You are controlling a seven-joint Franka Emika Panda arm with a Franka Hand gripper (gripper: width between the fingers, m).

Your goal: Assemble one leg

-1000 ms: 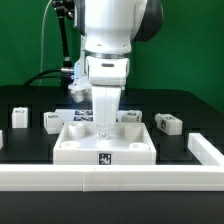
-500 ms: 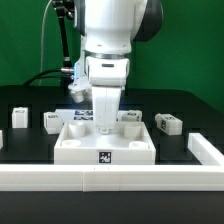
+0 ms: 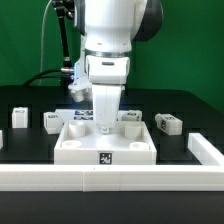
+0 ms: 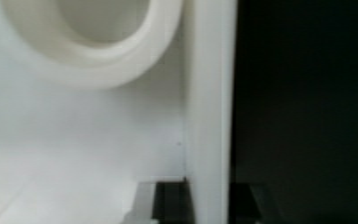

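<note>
The large white tray-like piece [image 3: 75, 150] lies in the middle of the black table, with a tag on its front face. My gripper [image 3: 106, 135] reaches straight down onto it. In the wrist view my dark fingers [image 4: 171, 205] stand on either side of a thin white wall of that piece [image 4: 210, 120], and a round recess [image 4: 87, 30] shows beside it. The gripper [image 4: 210, 205] is shut on this wall. Small white legs stand apart on the table at the exterior view's left [image 3: 18, 116] [image 3: 52, 121] and right [image 3: 168, 123].
A white L-shaped barrier [image 3: 110, 178] runs along the table's front edge and turns back at the exterior view's right [image 3: 205, 150]. The tray-like piece sits just behind it. Cables hang behind the arm at the back left.
</note>
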